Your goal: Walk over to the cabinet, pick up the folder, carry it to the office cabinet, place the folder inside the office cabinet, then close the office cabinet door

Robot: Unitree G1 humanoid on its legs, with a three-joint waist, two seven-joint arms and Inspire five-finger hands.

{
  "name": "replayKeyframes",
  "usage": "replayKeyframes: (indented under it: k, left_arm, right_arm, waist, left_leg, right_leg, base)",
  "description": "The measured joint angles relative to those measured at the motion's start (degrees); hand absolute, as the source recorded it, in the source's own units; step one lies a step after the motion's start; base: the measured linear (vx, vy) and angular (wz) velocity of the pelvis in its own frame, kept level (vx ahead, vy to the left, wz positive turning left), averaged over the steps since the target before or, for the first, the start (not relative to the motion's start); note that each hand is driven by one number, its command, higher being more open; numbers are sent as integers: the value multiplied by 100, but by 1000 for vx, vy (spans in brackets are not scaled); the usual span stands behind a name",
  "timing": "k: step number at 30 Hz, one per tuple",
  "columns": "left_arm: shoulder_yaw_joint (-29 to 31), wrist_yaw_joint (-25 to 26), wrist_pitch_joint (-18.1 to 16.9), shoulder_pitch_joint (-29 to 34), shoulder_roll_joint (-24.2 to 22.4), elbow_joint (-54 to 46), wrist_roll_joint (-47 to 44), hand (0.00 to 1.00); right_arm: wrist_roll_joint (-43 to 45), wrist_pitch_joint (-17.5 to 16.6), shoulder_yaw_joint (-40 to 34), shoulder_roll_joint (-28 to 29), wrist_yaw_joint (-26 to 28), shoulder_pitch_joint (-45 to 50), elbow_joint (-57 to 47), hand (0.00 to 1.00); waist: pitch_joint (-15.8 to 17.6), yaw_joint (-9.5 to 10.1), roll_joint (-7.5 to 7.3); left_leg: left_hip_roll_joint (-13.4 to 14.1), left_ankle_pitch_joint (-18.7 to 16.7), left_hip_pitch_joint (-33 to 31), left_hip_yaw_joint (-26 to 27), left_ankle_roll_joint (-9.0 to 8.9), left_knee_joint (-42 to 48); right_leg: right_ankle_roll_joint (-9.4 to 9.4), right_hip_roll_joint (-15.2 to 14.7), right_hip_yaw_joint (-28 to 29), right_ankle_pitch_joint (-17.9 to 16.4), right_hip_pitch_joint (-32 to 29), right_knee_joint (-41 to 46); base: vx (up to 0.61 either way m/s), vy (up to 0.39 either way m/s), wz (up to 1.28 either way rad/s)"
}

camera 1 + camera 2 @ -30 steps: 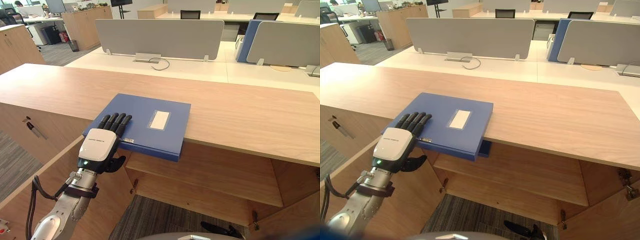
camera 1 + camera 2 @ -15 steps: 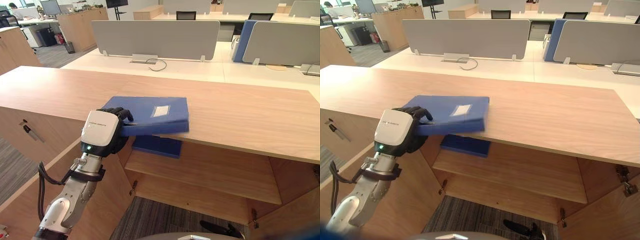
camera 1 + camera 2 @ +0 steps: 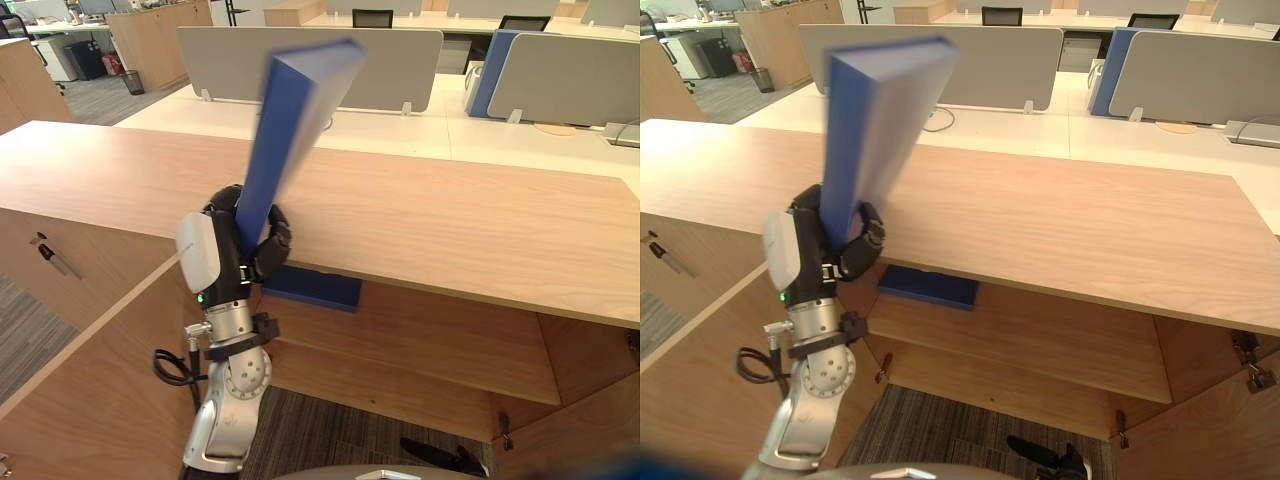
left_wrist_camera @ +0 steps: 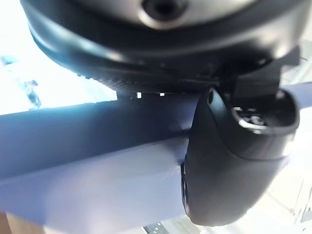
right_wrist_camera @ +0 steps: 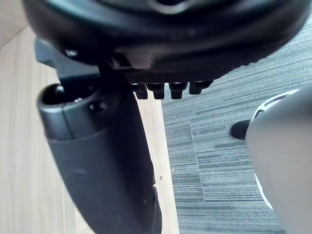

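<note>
With the left hand's fingers curled tight round the lower end of the folder, which stands tilted above the counter's front edge, it should grip firmly and swing clear of that edge.

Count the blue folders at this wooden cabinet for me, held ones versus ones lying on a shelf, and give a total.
Held folder, tilted up in the left hand: 1
Second folder, flat on the shelf: 1
Total: 2 blue folders

Left robot hand grips the blue folder.
</note>
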Motion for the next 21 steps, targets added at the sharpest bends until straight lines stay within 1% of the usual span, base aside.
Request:
replayKeyframes:
  k: [2, 3, 5, 6, 8, 9, 11, 13, 14, 17, 19, 20, 21]
  left_arm:
    - [-188, -332, -148, 111, -71, -110, -931, 0]
    - [-232, -458, -203, 151, -92, -119, -1219, 0]
    - [-284, -953, -316, 254, -202, -169, -2376, 0]
    - [-289, -1034, -323, 263, -201, -174, -2636, 0]
    - [-289, -1284, -313, 378, -200, -230, -3548, 0]
    - [-280, -1360, -312, 445, -200, -269, -3857, 0]
    - [-266, -1487, -301, 605, -208, -312, -4803, 0]
    - [-250, -1495, -291, 631, -221, -312, -5314, 0]
    - [-240, -1493, -279, 628, -230, -313, -5552, 0]
    - [-267, -1491, -265, 638, -294, -314, -5751, 0]
    - [-260, -1480, -265, 674, -393, -319, -5822, 0]
    - [-259, -1479, -265, 702, -408, -329, -5841, 0]
    - [-268, -1480, -265, 774, -416, -345, -5875, 0]
  right_arm:
    - [174, 5, -40, 33, 5, 13, -5, 100]
    - [181, 3, -56, 37, 6, 16, -9, 100]
    - [390, 0, -186, 59, 19, 83, -78, 100]
    - [418, 2, -230, 75, 25, 119, -134, 100]
    - [602, -2, -263, 104, 37, 281, -417, 100]
    - [666, 0, -270, 117, 44, 326, -495, 100]
    - [858, 8, -267, 184, 60, 595, -1047, 100]
    - [882, 8, -260, 287, 52, 798, -1528, 100]
    - [885, 9, -249, 394, 30, 963, -1860, 100]
    - [863, 17, -100, 583, -87, 1381, -2693, 100]
    - [809, 23, 176, 673, -141, 1862, -3726, 100]
    - [802, 23, 243, 700, -140, 1960, -3964, 100]
    - [753, 25, 373, 799, -144, 2153, -4518, 100]
  waist:
    - [1, -1, 4]
    - [1, -4, 6]
    - [-3, -6, 20]
    - [-1, -6, 27]
    - [9, -27, 40]
    - [8, -34, 42]
    - [46, -47, 72]
    - [131, -82, 52]
    - [152, -128, 10]
    - [178, -157, -30]
    - [192, -177, -44]
    - [195, -197, -51]
    - [218, -290, -103]
  left_leg:
    - [2, 0, 1, 2, 0, 6]
    - [3, -1, 2, 8, -1, 7]
    - [6, -3, 19, 36, -2, 7]
    - [6, -4, 25, 46, -4, 6]
    - [4, -5, 36, 85, -4, 3]
    - [4, -6, 37, 111, -4, 1]
    - [-3, -10, 64, 245, -4, -8]
    - [-25, -24, 138, 379, 9, -8]
    - [-58, -30, 164, 452, 18, -7]
    - [-150, -63, 250, 685, 52, -7]
    - [-241, -137, 417, 1065, 77, -13]
    - [-248, -157, 447, 1156, 72, -11]
    - [-282, -231, 572, 1377, 65, 6]
  right_leg:
    - [2, 0, 6, -1, -2, 10]
    - [3, 0, 12, -2, -7, 15]
    - [11, -2, 47, -8, -22, 36]
    - [19, -4, 60, -13, -26, 46]
    - [36, -13, 112, -23, -78, 118]
    - [41, -16, 142, -27, -107, 143]
    - [72, -41, 280, -68, -240, 316]
    - [85, -86, 434, -163, -354, 561]
    - [100, -137, 517, -249, -470, 764]
    - [140, -231, 775, -386, -734, 1137]
    - [185, -278, 1191, -503, -961, 1466]
    - [200, -281, 1292, -532, -1002, 1537]
    - [230, -272, 1524, -592, -1128, 1688]
  base:
    - [0, 0, 0]
    - [-33, 6, -4]
    - [-17, 4, -6]
    - [0, 0, -8]
    - [-6, 5, -10]
    - [-13, 20, -17]
    - [-24, 38, -26]
    - [-38, 47, -33]
    - [-50, 42, -36]
    - [-51, 48, -44]
    - [-47, 62, -77]
    - [-74, 40, -89]
    - [-65, 23, -72]
